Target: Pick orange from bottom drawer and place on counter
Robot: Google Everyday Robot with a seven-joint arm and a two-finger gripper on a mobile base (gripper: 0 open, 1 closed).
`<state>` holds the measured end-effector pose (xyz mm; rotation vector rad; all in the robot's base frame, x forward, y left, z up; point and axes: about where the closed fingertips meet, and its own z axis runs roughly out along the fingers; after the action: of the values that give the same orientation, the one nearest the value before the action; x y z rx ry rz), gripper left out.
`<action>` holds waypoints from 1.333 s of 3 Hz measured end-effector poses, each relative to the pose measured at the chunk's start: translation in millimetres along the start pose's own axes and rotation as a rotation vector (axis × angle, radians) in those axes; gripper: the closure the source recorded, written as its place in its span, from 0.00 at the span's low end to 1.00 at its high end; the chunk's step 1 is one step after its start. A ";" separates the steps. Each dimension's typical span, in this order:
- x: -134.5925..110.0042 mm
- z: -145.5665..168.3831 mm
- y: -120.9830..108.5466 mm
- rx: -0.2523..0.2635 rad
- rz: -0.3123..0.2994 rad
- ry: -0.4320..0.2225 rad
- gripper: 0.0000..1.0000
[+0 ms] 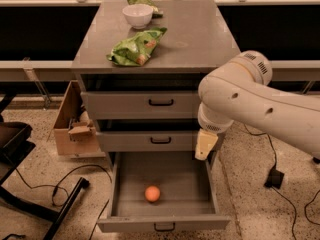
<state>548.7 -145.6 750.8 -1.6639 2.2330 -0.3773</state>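
The orange (152,193) lies on the floor of the open bottom drawer (163,220), a little left of its middle. My gripper (205,145) hangs from the white arm over the drawer's right rear corner, above and to the right of the orange, apart from it. The counter (195,39) is the grey top of the cabinet.
On the counter stand a white bowl (137,15) and two green bags (136,47). The two upper drawers (145,104) are shut. A cardboard box (72,129) sits left of the cabinet. Cables (272,176) and a black chair base (30,204) lie on the floor.
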 end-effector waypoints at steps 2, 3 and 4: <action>-8.6 55.5 6.4 -0.036 0.018 -0.040 0.00; 16.2 135.7 43.9 -0.138 0.069 -0.059 0.00; 37.7 202.9 70.7 -0.199 0.159 -0.206 0.00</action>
<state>561.0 -164.8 533.8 -1.5246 2.2854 0.0557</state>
